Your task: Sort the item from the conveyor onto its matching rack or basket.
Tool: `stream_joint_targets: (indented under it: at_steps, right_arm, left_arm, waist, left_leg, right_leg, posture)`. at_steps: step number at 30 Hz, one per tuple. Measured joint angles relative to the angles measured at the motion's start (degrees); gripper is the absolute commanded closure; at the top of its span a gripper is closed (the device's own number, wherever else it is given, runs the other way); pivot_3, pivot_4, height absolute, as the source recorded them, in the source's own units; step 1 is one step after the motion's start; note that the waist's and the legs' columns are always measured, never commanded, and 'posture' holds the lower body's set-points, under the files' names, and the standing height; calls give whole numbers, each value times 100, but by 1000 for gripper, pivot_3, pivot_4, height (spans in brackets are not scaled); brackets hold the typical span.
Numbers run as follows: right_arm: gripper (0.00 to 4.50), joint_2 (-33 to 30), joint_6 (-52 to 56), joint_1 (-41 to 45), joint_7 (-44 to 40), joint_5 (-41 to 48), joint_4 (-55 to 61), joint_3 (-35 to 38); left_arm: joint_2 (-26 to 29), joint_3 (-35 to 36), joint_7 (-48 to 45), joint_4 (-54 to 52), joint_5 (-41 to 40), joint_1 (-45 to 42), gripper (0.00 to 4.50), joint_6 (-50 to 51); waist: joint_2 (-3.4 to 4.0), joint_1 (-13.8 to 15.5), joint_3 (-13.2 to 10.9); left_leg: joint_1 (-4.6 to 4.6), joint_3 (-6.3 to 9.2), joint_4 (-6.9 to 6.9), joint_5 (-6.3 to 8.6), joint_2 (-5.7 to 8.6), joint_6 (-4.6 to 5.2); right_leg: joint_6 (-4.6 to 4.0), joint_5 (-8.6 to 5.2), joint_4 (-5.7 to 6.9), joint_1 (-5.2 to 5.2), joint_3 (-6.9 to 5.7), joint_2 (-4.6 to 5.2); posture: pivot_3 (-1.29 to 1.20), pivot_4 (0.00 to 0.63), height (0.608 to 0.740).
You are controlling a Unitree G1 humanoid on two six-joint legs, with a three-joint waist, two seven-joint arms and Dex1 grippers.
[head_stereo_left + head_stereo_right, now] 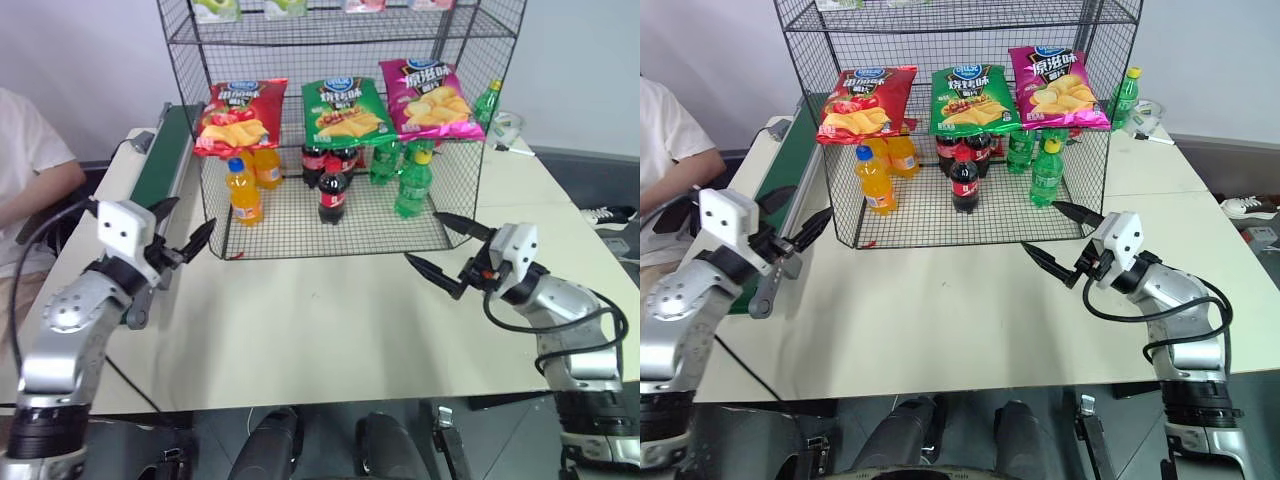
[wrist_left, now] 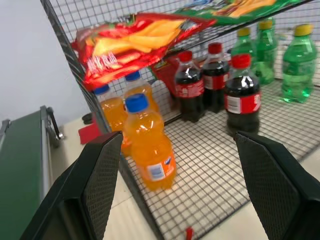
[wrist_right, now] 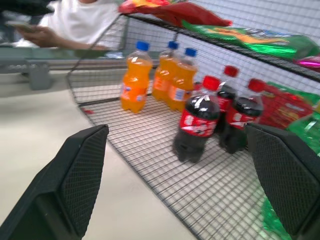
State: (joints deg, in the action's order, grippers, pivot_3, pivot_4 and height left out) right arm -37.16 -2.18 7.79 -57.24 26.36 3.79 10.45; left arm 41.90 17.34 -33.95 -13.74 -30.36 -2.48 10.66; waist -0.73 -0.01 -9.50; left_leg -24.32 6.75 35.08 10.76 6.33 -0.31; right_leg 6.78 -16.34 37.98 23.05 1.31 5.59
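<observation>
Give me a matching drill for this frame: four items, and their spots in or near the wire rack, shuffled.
Items:
1. red chip bag
2. pink chip bag
3. cola bottles
4. conveyor

Places:
A. middle of the rack's bottom tier
B. outside the rack, on its left
C. left end of the chip-bag shelf
D. right end of the chip-bag shelf

Pairs: 1-C, 2-D, 3-A, 4-B

The red chip bag is glossy, crinkled foil lying on the black wire-mesh rack. Below the bag stand shiny clear-plastic orange soda bottles. The rack rests on a smooth matt cream tabletop.
</observation>
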Motion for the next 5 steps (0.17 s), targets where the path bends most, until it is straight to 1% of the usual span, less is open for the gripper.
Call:
stream_joint_targets:
  at_steps: [1, 3, 5]
  right_arm:
    - [0, -165, 85, -177, -111, 92, 22, 125]
    - [0, -317, 187, -355, -244, 209, 48, 316]
    - [0, -459, 200, -528, -350, 247, 71, 452]
  left_arm:
    - [132, 194, -168, 49, -49, 212, 812, 82]
    - [205, 395, -425, 205, -60, 387, 812, 122]
    - [272, 450, -705, 481, 19, 517, 812, -52]
  waist:
    - [0, 4, 0]
    - [0, 21, 0]
    - [0, 42, 0]
  left_leg:
    - [0, -2, -2, 1, -1, 2]
    - [2, -3, 0, 2, -4, 2]
    - [9, -4, 0, 2, -6, 1]
  right_leg:
    - [-3, -2, -2, 1, 1, 0]
    - [-19, -10, -2, -1, 3, 0]
    - [-23, -12, -3, -9, 3, 0]
  posture:
    - [0, 150, 740]
    - [0, 150, 740]
    - [0, 150, 740]
